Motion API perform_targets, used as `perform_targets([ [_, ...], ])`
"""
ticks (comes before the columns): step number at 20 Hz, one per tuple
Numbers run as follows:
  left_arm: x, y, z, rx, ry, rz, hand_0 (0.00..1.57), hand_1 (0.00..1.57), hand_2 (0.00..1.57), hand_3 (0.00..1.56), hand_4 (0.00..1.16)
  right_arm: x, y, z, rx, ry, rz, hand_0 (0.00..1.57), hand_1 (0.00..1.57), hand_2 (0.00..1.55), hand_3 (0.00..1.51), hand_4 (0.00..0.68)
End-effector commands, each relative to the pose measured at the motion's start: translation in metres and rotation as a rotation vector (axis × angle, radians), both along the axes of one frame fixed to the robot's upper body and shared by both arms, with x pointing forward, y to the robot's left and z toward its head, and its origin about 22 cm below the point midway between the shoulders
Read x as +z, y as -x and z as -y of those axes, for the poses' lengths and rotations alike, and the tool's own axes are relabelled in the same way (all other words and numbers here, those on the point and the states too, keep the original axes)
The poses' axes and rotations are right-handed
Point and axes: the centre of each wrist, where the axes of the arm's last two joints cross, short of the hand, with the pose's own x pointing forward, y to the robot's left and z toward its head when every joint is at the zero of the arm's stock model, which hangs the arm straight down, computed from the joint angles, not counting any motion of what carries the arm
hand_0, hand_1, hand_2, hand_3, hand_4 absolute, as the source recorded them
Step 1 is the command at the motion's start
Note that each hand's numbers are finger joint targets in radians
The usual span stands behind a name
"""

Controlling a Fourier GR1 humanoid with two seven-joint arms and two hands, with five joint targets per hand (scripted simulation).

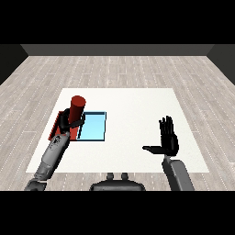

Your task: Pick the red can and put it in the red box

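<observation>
now | left robot hand (69,123) curled round red can (77,106) | above red tray (56,126) | right robot hand (168,138) fingers straight

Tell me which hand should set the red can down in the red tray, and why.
The left hand. Its fingers are already curled round the red can, which it holds upright above the red tray. The right hand is open and holds nothing, far off across the table.

The white surface (137,105) looks smooth and matt, the floor (114,69) shows pale wood planks, and the red can (77,108) looks smooth.
</observation>
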Motion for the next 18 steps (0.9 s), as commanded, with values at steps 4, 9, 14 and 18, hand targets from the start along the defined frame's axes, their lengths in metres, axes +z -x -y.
perform_targets([
  [4,-0.042,0.001,-0.082,0.171,-0.151,-0.309,1.57,1.57,1.56,1.49,1.06,-0.01,-0.005,0.009,-0.034,-0.004,-0.039,0.0,0.0,0.0,0.0,0.0],
  [9,-0.059,0.005,-0.123,0.288,-0.234,-0.53,1.57,1.57,1.53,1.42,1.0,-0.023,-0.014,0.012,-0.025,0.007,-0.044,0.0,0.0,0.0,0.0,0.0],
  [14,-0.085,0.006,-0.12,0.347,-0.243,-0.719,0.63,0.63,0.6,0.0,0.77,-0.024,-0.032,0.004,-0.05,0.023,-0.028,0.0,0.0,0.0,0.0,0.0],
  [18,-0.107,0.012,-0.105,0.318,-0.273,-0.813,0.92,0.92,0.88,0.0,0.71,-0.04,-0.046,-0.001,-0.048,0.011,-0.038,0.0,0.0,0.0,0.0,0.0],
])
